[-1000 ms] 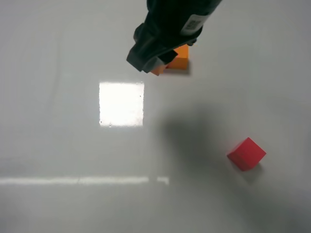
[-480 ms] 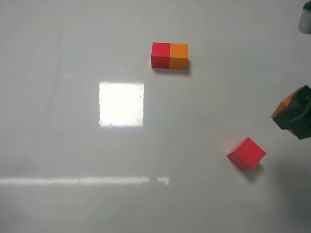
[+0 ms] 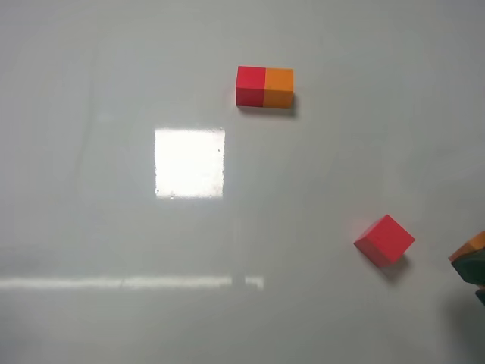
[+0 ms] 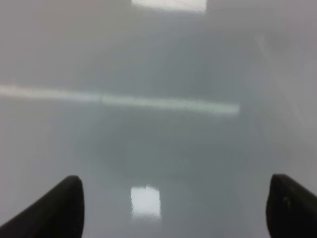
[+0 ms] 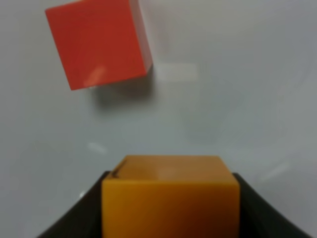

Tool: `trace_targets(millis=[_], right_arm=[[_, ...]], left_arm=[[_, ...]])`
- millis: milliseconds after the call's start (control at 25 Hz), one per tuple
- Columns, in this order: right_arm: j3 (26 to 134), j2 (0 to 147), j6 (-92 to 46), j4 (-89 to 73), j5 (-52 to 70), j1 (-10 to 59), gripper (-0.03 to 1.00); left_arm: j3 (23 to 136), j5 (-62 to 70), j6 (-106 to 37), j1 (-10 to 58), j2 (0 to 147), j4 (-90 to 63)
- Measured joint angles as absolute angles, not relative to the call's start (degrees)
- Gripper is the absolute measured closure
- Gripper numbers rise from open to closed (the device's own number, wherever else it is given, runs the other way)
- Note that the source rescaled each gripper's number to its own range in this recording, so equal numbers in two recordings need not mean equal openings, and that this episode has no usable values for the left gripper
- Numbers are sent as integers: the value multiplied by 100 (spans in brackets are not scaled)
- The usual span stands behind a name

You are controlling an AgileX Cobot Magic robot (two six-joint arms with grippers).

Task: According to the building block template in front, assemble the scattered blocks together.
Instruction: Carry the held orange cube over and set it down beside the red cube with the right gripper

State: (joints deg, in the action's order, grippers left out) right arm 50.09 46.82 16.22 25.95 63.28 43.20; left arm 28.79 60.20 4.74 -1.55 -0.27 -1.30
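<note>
The template (image 3: 264, 86), a red-orange bar, lies at the far middle of the table. The loose red cube (image 3: 384, 240) lies at the right, turned at an angle; it also shows in the right wrist view (image 5: 96, 40). My right gripper (image 3: 474, 267) is at the right edge of the high view, shut on the loose orange cube (image 5: 170, 196), whose corner shows there (image 3: 470, 246), just right of the red cube. My left gripper (image 4: 173, 213) is open and empty over bare table; it is out of the high view.
The table (image 3: 114, 250) is a glossy grey-white surface with a bright square light patch (image 3: 189, 162) left of centre and a thin light streak (image 3: 129, 282) nearer the front.
My right gripper, holding the orange cube, moved from over the template across to the right edge and down towards the front, ending beside the red cube. The template is uncovered.
</note>
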Motion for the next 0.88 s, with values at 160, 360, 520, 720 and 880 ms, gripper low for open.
trace_targets(millis=[160, 360, 520, 720, 880], right_arm=[[4624, 4547, 1770, 2595, 6079, 4320, 97], [4234, 4547, 1931, 2595, 5346, 4320, 97], [4038, 4697, 2023, 2690, 4889, 4320, 97], [3973, 5038, 2050, 2893, 4558, 4320, 97], [3973, 5275, 2040, 3059, 4414, 4320, 97]], left_arm=[[2879, 6020, 474, -155, -27, -130], [2879, 6020, 474, -155, -27, -130], [2879, 6020, 474, -155, -27, -130], [2879, 6020, 474, -155, -27, -130], [2879, 6020, 474, -155, -27, -130]])
